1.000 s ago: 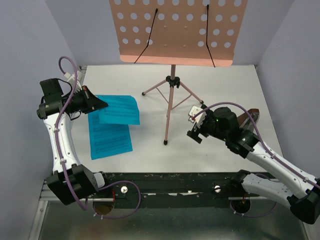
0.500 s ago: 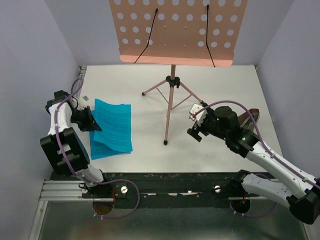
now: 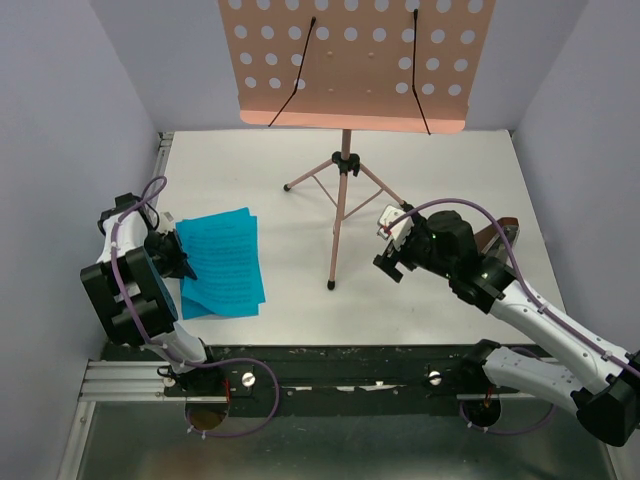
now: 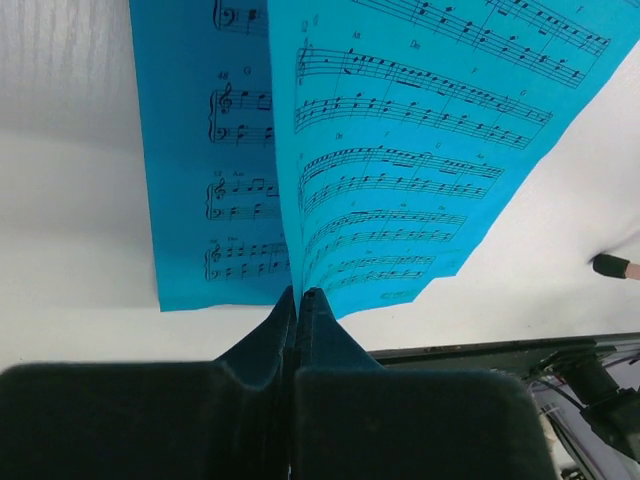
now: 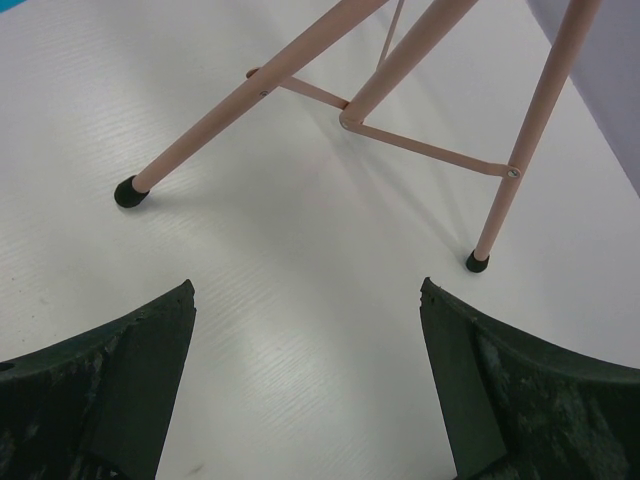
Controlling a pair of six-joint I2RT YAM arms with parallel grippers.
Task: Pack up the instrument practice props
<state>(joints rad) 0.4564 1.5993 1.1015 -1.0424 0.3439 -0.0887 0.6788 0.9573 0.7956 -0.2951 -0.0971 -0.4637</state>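
Note:
The salmon-pink music stand (image 3: 340, 205) stands at the table's middle back, its hole-dotted desk (image 3: 355, 60) high up. Bright blue music sheets (image 3: 225, 265) lie at the left. My left gripper (image 3: 186, 262) is shut on the left edge of one sheet (image 4: 420, 150), which curls up over a flat sheet (image 4: 205, 150); the closed tips (image 4: 299, 293) pinch the paper. My right gripper (image 3: 392, 252) hangs open just right of the stand's pole, nothing between its fingers (image 5: 307, 287), and the tripod legs (image 5: 250, 100) stand ahead of it. A brown metronome (image 3: 497, 236) shows partly behind my right arm.
Lavender walls close in at left (image 3: 70, 150), right and back. A black rail (image 3: 350, 360) runs along the table's near edge. The stand's black-capped feet (image 5: 127, 192) rest on the white tabletop, one close to my right gripper.
My left gripper has pulled back toward the near left with a blue sheet, which slid over the other one. The left arm has folded in. The right arm has hardly moved.

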